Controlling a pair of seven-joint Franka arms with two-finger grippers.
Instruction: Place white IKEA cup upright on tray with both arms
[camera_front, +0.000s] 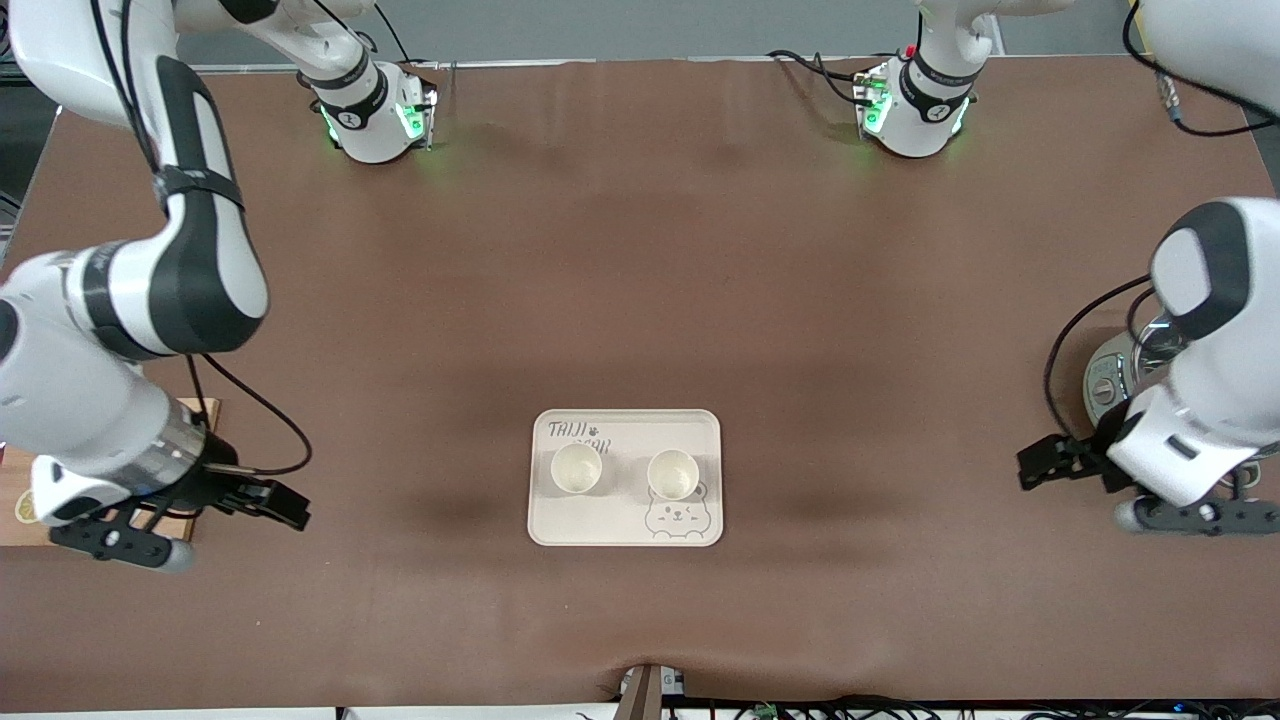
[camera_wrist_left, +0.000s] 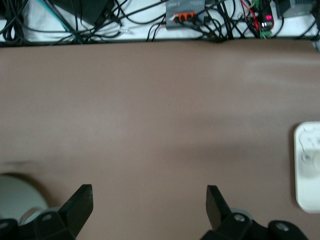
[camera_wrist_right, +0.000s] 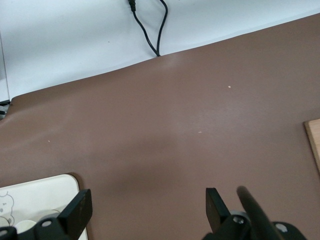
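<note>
The cream tray (camera_front: 625, 525) with "TAIJI BEAR" lettering and a bear drawing lies on the brown table, nearer to the front camera than the table's middle. Two white cups stand upright on it side by side, one (camera_front: 576, 469) toward the right arm's end and one (camera_front: 672, 473) toward the left arm's end. My right gripper (camera_front: 290, 508) is open and empty, high over the table toward the right arm's end, well apart from the tray. My left gripper (camera_front: 1035, 468) is open and empty toward the left arm's end. The wrist views show each gripper's (camera_wrist_left: 150, 192) (camera_wrist_right: 148, 195) spread fingers over bare table, with a tray edge (camera_wrist_left: 307, 170) (camera_wrist_right: 35, 202).
A bamboo cutting board (camera_front: 12, 490) lies under the right arm; its edge shows in the right wrist view (camera_wrist_right: 314, 145). A round metallic object (camera_front: 1110, 380) stands by the left arm. Cables (camera_wrist_left: 200, 20) run along the table's front edge.
</note>
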